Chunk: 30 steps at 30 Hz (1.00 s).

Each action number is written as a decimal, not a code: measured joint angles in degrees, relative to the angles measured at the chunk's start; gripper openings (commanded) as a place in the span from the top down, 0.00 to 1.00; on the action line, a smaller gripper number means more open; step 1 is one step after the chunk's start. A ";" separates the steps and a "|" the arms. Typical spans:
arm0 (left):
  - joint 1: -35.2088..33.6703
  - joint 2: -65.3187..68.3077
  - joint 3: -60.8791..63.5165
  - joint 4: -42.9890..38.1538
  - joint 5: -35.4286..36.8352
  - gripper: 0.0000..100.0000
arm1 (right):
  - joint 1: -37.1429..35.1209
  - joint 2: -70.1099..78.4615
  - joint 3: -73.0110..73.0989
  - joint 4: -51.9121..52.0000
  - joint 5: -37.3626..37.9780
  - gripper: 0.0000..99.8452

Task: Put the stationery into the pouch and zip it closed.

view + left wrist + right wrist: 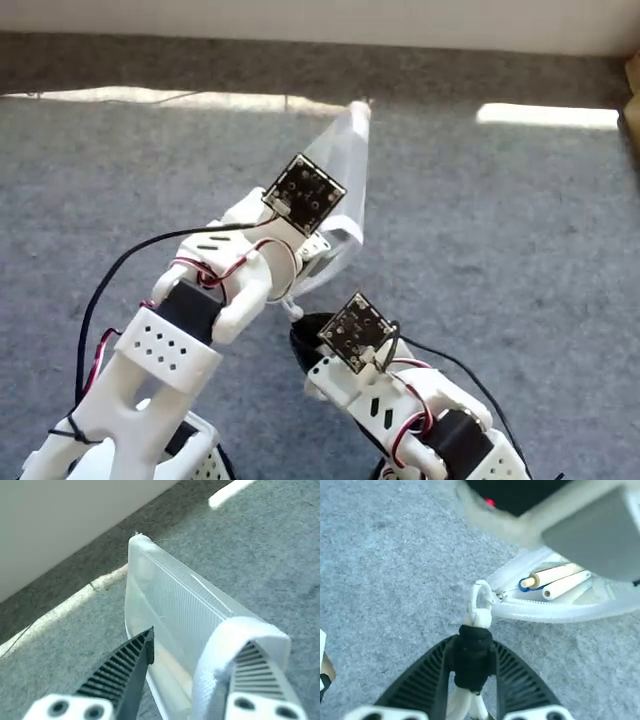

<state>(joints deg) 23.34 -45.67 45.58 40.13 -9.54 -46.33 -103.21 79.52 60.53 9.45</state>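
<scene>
Though ribbed and translucent, pouch (185, 605) white-rimmed, with cylindrical cream pens (555, 575) inside.

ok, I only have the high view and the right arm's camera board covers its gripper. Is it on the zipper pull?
Observer: Yes. In the right wrist view the right gripper is shut on the black pull tab, which hangs from a white ring on the zipper.
Operator: Zipped?
Observer: No. The pouch mouth gapes at that end, with the stationery showing inside.
Operator: Left side?
Observer: The left gripper is partly open around the pouch end, not gripping it.
</scene>
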 measured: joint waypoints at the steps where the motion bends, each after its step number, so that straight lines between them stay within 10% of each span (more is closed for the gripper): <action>1: -0.35 -0.26 -0.44 0.88 0.09 0.76 | 0.62 0.00 0.00 -0.53 0.00 1.00; 30: -4.31 -26.99 -2.81 29.01 -7.91 0.76 | 14.95 0.00 -5.01 0.00 -2.02 1.00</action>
<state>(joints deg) 19.03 -72.66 42.77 69.14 -17.45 -31.38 -103.21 74.51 60.53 7.43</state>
